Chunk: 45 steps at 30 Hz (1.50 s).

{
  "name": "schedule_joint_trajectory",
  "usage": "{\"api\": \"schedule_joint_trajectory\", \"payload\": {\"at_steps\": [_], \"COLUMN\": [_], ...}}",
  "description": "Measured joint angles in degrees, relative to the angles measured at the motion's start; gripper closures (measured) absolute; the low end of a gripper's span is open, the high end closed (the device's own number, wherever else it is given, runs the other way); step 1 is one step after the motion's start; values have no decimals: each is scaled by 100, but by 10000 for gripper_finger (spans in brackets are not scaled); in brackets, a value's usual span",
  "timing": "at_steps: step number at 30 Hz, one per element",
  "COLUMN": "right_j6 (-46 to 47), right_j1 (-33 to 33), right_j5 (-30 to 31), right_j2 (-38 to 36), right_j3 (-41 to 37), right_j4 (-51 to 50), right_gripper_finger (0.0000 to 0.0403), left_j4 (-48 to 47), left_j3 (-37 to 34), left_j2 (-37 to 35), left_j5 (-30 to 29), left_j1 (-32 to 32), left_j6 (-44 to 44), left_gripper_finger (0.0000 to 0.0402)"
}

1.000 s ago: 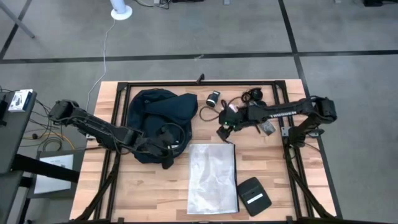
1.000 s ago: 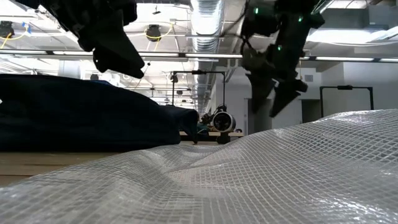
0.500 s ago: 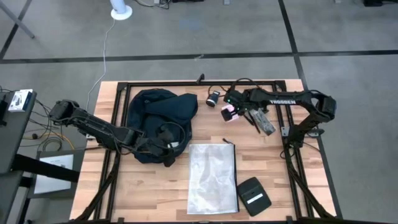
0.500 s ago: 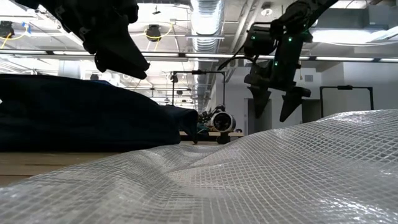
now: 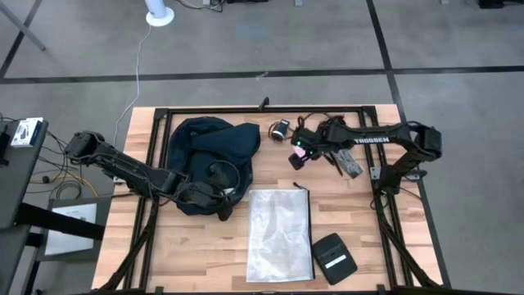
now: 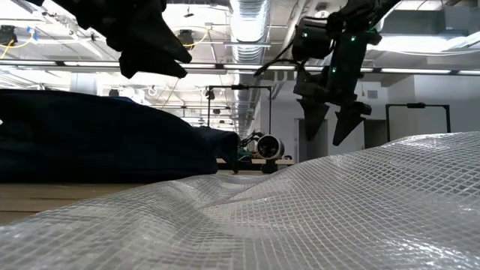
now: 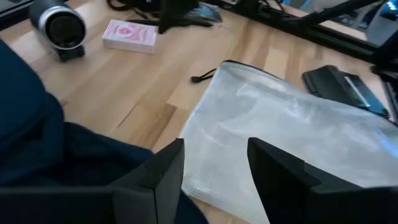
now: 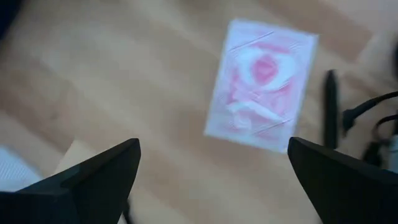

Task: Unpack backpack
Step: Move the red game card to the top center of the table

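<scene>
The dark navy backpack (image 5: pixel 209 152) lies slumped on the table's left half; it also shows in the low view (image 6: pixel 97 135) and the left wrist view (image 7: pixel 31 143). My left gripper (image 5: pixel 223 205) hovers open at the backpack's near right edge, empty (image 7: pixel 214 168). My right gripper (image 5: pixel 299 152) hangs open above a pink card box (image 8: pixel 261 84), which lies flat on the wood. Its fingers stand wide apart with nothing between them (image 6: pixel 330 127).
A clear crinkly plastic bag (image 5: pixel 280 233) lies flat at the near middle, with a black pouch (image 5: pixel 334 258) to its right. A small cylindrical device (image 5: pixel 280 129) and tangled cables (image 5: pixel 332 127) sit at the far middle. Black frame rails (image 5: pixel 270 109) run along the table's edges.
My right gripper has gone from beside the clear bag's far corner toward the table's far edge and now hangs over the pink box. My left gripper has risen a little beside the backpack.
</scene>
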Motion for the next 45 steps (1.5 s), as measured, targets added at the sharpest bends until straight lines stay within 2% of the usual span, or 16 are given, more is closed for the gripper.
{"api": "schedule_joint_trajectory", "payload": {"at_steps": [6, 11, 14, 19, 21, 27, 37, 42, 45], "right_j6": [70, 409, 538, 799, 912, 943, 1076, 1046, 1048], "right_j1": [765, 1395, 1786, 2326, 2446, 2501, 2357, 2241, 2147], "right_j5": [-4, -6, -4, -5, 0, 20, 39, 37, 39], "right_j2": [1, 0, 1, 0, 1, 1, 1, 1, -1], "right_j3": [0, 0, 0, 0, 0, 0, 0, 0, 0], "right_j4": [-122, -99, -60, 168, 348, 961, 899, 899, 899], "right_gripper_finger": [3, 3, 3, 7, 10, 14, 14, 14, 14], "left_j4": [-351, -693, -1050, -1634, -1771, -1572, -1223, -148, 412], "left_j3": [0, 4, 4, 4, 4, 4, 4, 4, 4], "left_j2": [-126, -603, -1043, -1703, -1831, -1752, -848, -484, -341], "left_j5": [-29, -50, 66, 175, 178, 271, 306, 471, 816], "left_j1": [94, 290, 389, 500, 526, 588, 584, 577, 577], "left_j6": [6, 60, 258, 420, 387, 678, 495, 652, 881], "left_gripper_finger": [236, 254, 291, 382, 394, 358, 250, 203, 179]}}
